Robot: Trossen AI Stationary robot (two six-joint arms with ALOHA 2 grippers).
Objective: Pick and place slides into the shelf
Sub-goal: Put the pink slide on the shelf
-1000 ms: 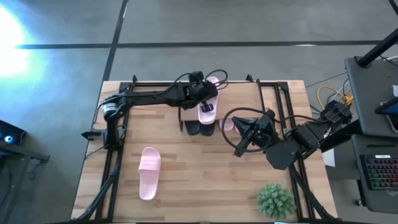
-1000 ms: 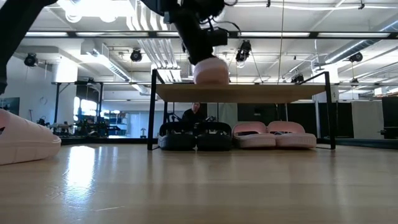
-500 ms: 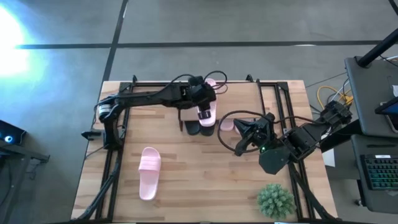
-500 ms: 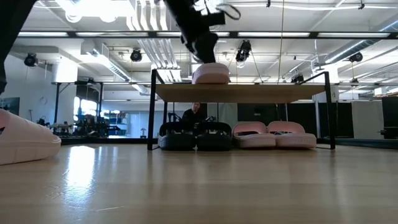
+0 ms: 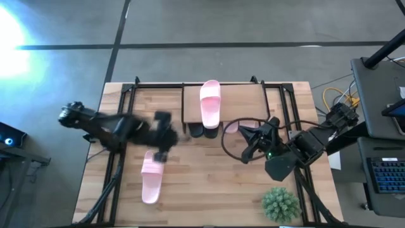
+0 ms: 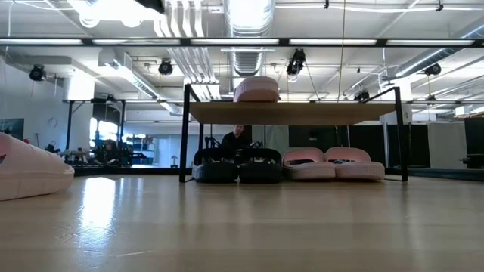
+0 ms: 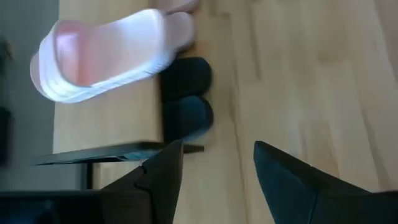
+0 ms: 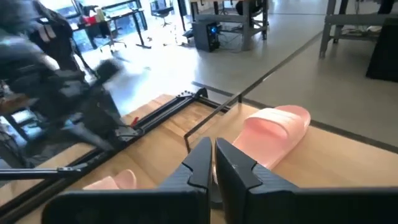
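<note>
The shelf (image 5: 243, 101) stands at the table's far middle. One light pink slide (image 5: 210, 103) lies sole-down on its top board (image 6: 302, 112). Under the board stand two black slides (image 6: 234, 168) and two pink slides (image 6: 333, 165). Another pink slide (image 5: 151, 176) lies loose on the table at the near left. My left gripper (image 5: 174, 137) hangs open above the table between the shelf and the loose slide, holding nothing (image 7: 217, 158). My right gripper (image 5: 247, 142) is shut and empty (image 8: 212, 163), near the shelf's right front.
A spiky green plant (image 5: 280, 203) stands at the near right corner. Black frame rails (image 5: 120, 145) run along the table's left and right sides. Bare wood lies between the loose slide and the plant.
My left gripper has opened and let go of the pink slide, which stays lying on the shelf's top board. The gripper has then pulled away fast toward the table's left and near edge, over to beside the loose pink slide.
</note>
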